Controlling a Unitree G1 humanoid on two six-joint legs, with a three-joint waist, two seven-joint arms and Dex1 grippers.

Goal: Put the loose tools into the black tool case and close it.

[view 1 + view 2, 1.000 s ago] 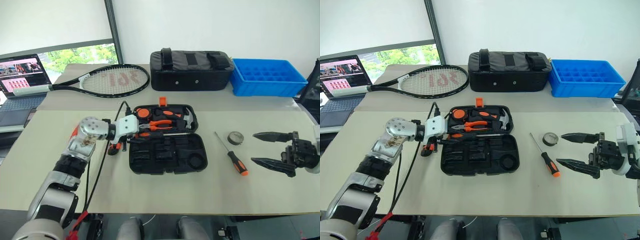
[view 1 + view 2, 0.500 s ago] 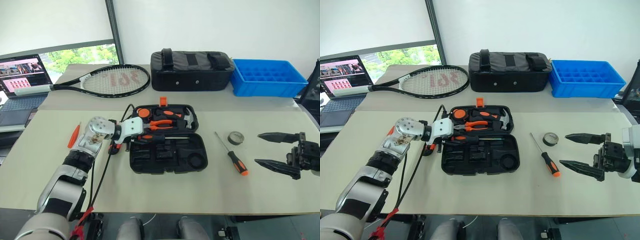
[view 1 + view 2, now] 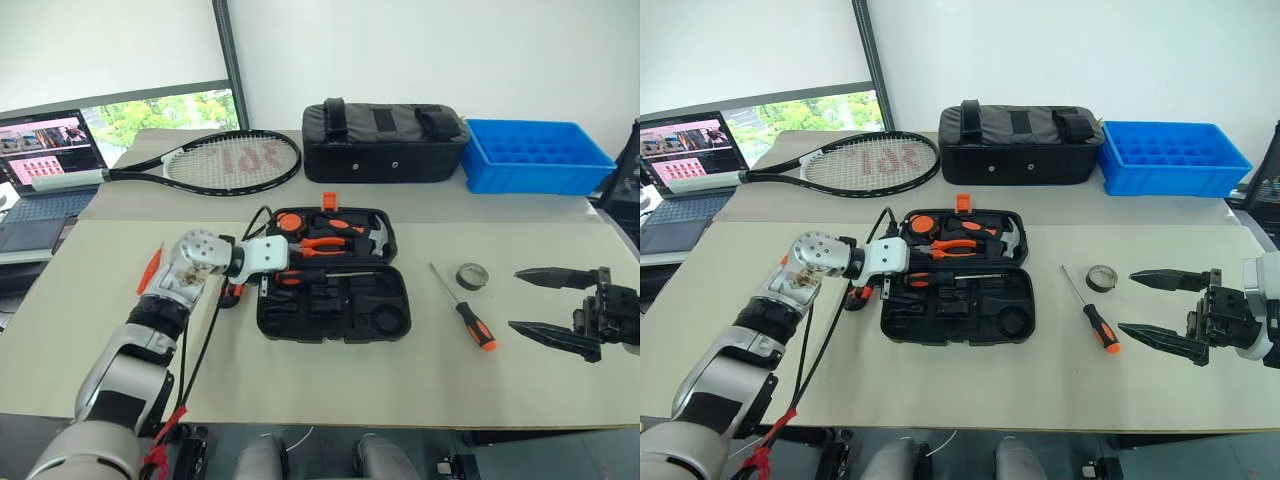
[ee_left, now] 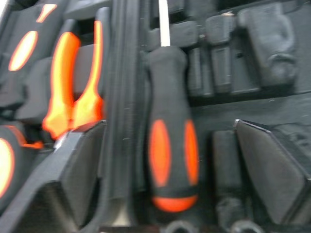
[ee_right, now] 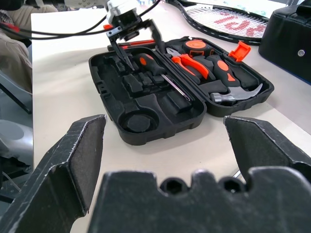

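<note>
Case, black hard plastic, lies open mid-bench in the head view; its lid half holds pliers and a hammer. Left claw sits over the case's left end above a black-and-orange screwdriver lying in the tray half. Another screwdriver and a small tape roll lie loose on the bench right of the case, near the right claw, which hovers spread and empty. A slim orange screwdriver lies left of the left arm.

Left wrist view: fingers spread either side of the screwdriver handle, not touching it, so it looks released into its slot.

Right wrist view: right claw wide apart, facing the open case.

Handling guess: tools are light, rigid, with grippy handles; pinch the loose screwdriver across its handle, the tape roll across its rim. The thin shaft could slip.
</note>
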